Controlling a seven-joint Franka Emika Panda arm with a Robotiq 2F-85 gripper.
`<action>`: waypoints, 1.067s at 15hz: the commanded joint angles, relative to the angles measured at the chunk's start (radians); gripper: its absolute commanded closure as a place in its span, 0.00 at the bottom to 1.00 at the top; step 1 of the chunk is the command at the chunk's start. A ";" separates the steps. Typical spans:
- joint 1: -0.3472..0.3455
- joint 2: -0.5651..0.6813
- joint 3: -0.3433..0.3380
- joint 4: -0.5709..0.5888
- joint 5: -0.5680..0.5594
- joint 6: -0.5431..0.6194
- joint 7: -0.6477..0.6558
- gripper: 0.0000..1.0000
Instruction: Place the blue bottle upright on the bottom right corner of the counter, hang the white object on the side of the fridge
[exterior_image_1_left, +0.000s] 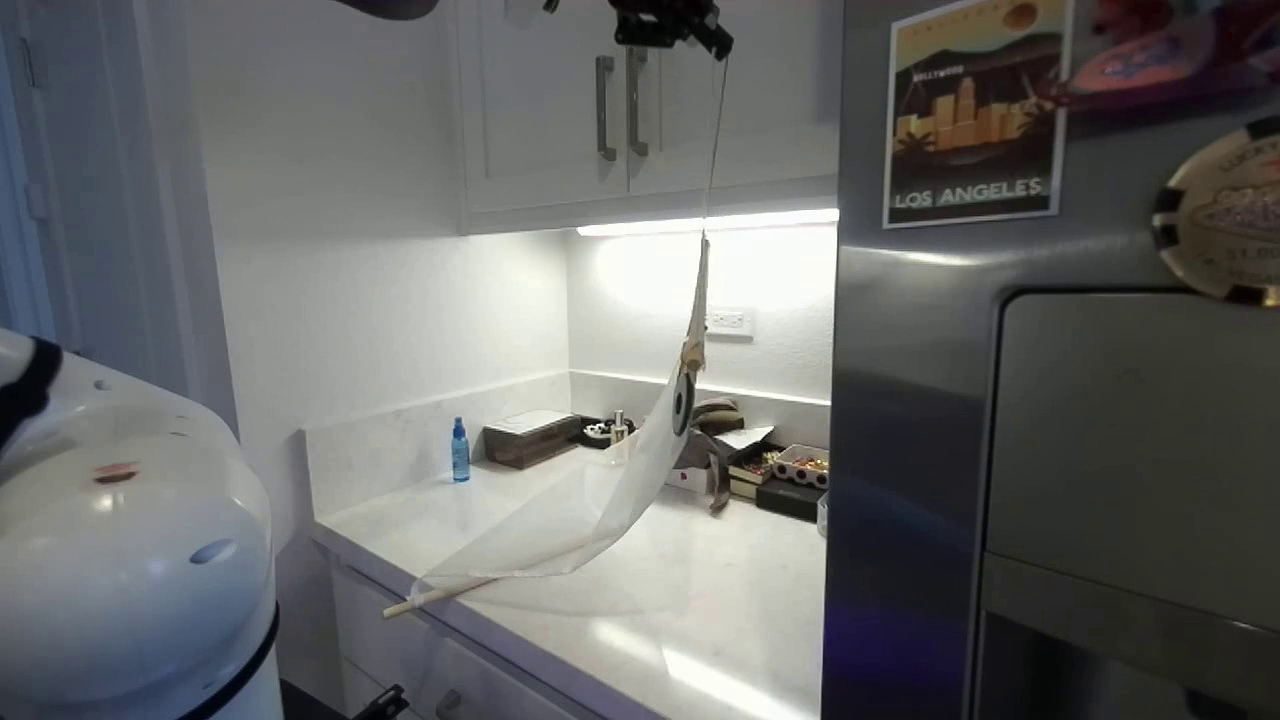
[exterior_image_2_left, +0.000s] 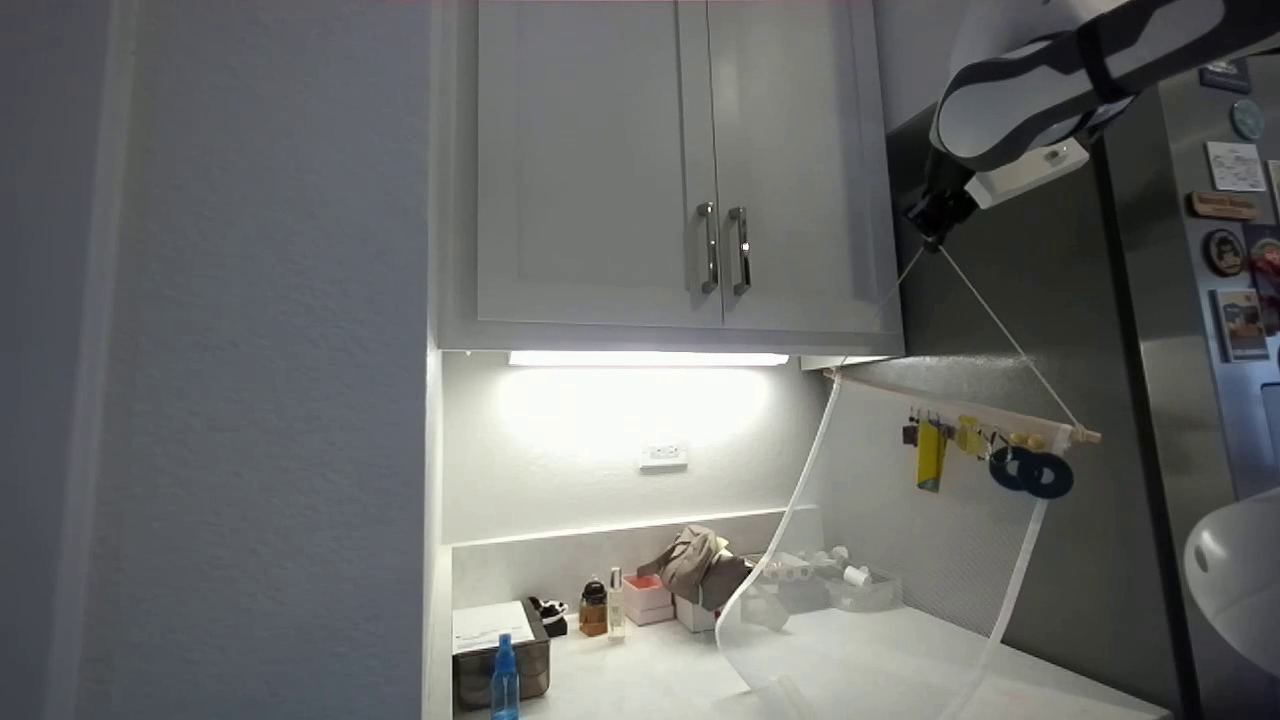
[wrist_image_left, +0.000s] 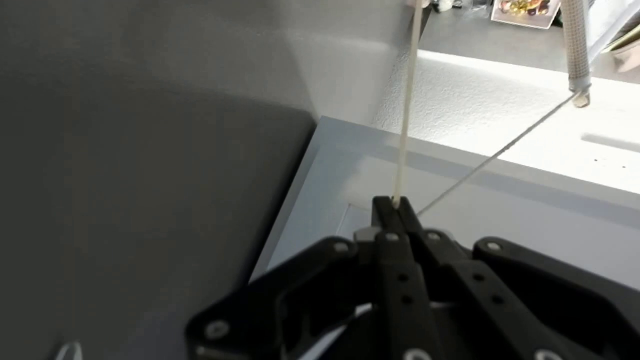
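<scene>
White table (exterior_image_1_left: 750, 585): blue bottle (exterior_image_1_left: 460, 453) is stood upright, left; corner unconfirmed.
Pincer (wrist_image_left: 395, 203): cord (wrist_image_left: 407, 100) of white sheet (exterior_image_1_left: 617, 503) is clenched.
Fridge (exterior_image_1_left: 1060, 400): hanging seemingly not yet done.

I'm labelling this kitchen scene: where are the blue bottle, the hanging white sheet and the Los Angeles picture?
Blue bottle (exterior_image_1_left: 460, 458): in an exterior view, on its body.
White sheet (exterior_image_1_left: 622, 500): in an exterior view, on its middle.
Los Angeles picture (exterior_image_1_left: 967, 113): in an exterior view, on its central buildings.
</scene>
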 joint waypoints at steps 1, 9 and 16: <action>-0.004 0.007 0.019 0.086 -0.013 -0.060 0.046 1.00; -0.027 0.021 0.024 0.234 -0.032 -0.077 0.100 1.00; -0.069 0.082 0.006 0.364 -0.029 -0.091 0.171 1.00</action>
